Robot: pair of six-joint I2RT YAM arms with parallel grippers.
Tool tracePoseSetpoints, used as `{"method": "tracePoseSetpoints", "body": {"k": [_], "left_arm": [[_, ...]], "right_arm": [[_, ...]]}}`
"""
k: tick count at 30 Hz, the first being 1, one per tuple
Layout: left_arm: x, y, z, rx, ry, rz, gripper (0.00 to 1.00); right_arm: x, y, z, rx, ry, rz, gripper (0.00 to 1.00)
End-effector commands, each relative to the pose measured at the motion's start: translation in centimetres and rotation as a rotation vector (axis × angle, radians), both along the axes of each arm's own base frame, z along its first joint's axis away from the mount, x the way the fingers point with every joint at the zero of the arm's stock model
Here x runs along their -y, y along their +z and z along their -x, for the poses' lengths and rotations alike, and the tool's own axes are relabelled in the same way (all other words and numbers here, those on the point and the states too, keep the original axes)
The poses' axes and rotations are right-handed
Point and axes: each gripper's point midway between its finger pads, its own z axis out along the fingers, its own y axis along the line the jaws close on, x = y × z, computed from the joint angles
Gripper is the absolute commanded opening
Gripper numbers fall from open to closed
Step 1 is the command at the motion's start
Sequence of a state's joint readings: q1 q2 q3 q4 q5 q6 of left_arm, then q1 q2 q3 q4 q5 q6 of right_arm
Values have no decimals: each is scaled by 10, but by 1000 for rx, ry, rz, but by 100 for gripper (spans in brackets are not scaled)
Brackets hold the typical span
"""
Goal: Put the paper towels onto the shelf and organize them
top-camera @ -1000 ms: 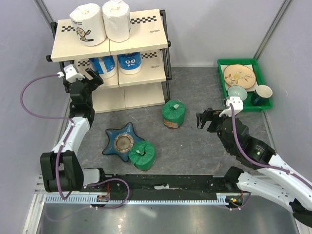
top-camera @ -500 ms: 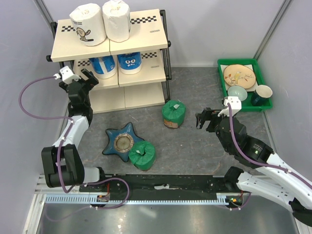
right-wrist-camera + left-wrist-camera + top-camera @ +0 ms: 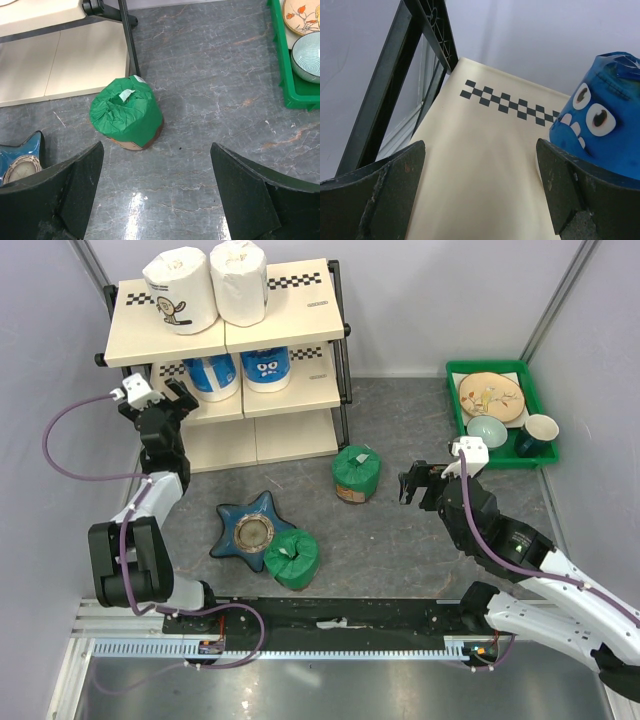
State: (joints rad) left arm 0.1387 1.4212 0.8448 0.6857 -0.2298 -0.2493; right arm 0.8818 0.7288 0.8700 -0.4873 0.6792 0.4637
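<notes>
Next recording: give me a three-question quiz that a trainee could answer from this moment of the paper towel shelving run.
1. True or false: the green roll next to the star dish sits on the shelf.
2. Which tier holds the blue rolls? A top, B middle, C bottom.
3. Fill in: the right end effector, open, faces the roll near the shelf leg, whose wrap is ___.
Key: 1 false, it is on the table; 2 B; 3 green.
</notes>
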Motion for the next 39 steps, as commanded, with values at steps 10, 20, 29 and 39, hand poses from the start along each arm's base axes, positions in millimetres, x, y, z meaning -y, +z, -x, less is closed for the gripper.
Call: {"method": "tracePoseSetpoints", "body": {"k": [10, 20, 29, 39], "left_arm": [[0, 30, -17, 102, -57, -136, 99], [14, 33, -22, 122, -142, -164, 99], [25, 31, -24, 129, -204, -164, 98], [34, 29, -25, 136, -247, -145, 98]], "right_arm": [[0, 4, -3, 18, -8, 10, 97], [-2, 0, -4, 11, -5, 11, 97], [-2, -4, -4, 6, -7, 14, 97], [-2, -3, -3, 7, -5, 8, 98]]}}
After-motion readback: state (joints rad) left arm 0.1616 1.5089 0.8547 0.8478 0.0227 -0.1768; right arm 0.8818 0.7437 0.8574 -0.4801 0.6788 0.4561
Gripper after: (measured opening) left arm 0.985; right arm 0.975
